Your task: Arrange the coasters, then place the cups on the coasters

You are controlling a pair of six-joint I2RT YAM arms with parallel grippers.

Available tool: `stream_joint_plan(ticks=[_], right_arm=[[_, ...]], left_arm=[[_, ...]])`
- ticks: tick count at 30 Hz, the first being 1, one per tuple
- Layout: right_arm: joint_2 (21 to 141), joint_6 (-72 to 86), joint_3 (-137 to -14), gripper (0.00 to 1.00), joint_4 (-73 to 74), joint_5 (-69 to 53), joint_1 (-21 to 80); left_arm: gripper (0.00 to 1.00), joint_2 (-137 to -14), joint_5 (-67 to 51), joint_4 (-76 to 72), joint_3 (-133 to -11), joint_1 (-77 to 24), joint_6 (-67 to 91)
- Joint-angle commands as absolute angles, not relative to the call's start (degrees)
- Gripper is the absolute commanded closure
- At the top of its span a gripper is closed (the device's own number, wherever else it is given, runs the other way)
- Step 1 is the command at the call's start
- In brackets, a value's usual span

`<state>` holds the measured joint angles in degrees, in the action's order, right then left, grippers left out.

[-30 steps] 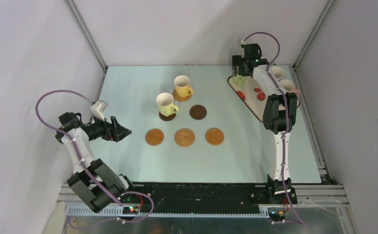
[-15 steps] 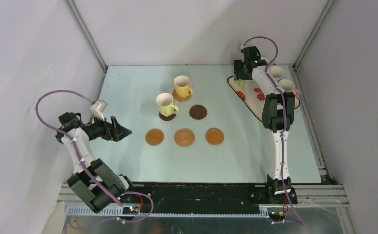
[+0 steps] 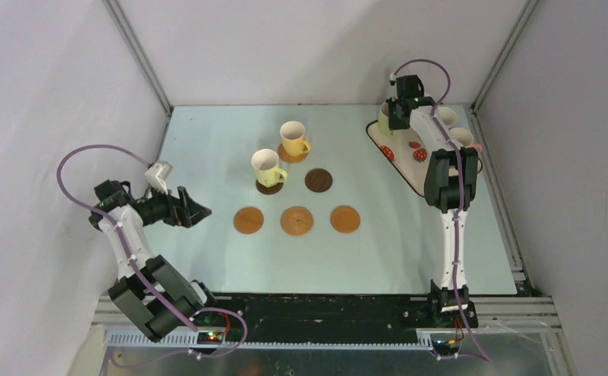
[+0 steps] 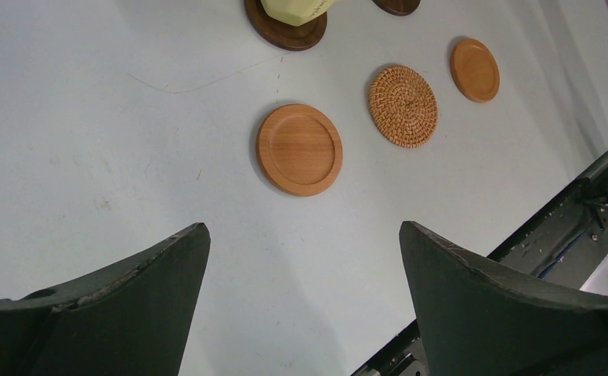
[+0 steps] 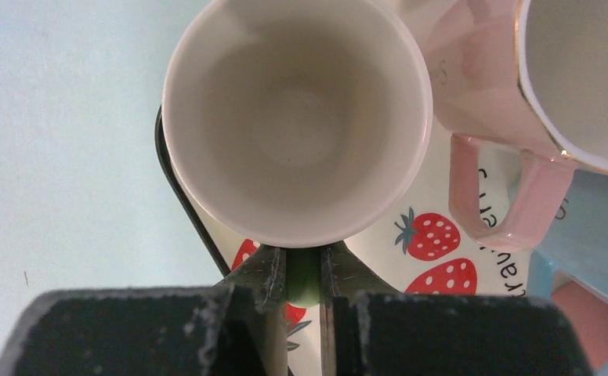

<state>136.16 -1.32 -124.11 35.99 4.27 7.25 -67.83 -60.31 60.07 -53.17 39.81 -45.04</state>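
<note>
My right gripper [image 3: 392, 116] is at the far-left end of the strawberry tray [image 3: 401, 160], shut on the green handle [image 5: 303, 276] of a pale green cup [image 5: 297, 117] with a white inside. A pink cup [image 5: 481, 86] and a light blue cup [image 5: 598, 235] crowd it on the right. A yellow cup [image 3: 293, 138] and a pale green cup [image 3: 266, 166] each stand on a coaster. A dark brown coaster [image 3: 318, 180] and a row of three tan coasters [image 3: 248, 220], [image 3: 296, 221], [image 3: 345, 218] lie bare. My left gripper [image 3: 200, 210] hovers open, left of the row.
The tray's dark rim [image 5: 177, 184] runs just left of the held cup. Two more cups [image 3: 446, 116], [image 3: 462, 138] stand on the tray by the right wall. The table's black front rail [image 4: 567, 211] shows in the left wrist view.
My right gripper has moved a little to the right over the tray and closed on the green cup's handle. The left arm has not moved.
</note>
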Motion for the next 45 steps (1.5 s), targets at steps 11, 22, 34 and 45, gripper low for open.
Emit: stream_joint_plan(ticks=[11,22,34,45], right_arm=[[107.1,-12.0,-101.3,1.0,29.3,-2.6,13.7],[94.1,-8.4,-85.0,1.0,22.0,-9.2,22.4],[95.3,-8.2,-77.5,1.0,10.8,-10.5,27.9],[101.9,-10.6,-82.7,1.0,11.8,-10.2,31.2]], left_arm=[[0.02,-66.1,-61.5,60.6,-53.9,40.3,-45.9],[0.02,-66.5,-62.1,62.3,-54.2,40.3,-47.7],[0.02,-65.8,-62.3,63.0,-54.0,40.3,-48.9],[0.02,-66.8,-62.5,63.4,-54.2,40.3,-49.5]])
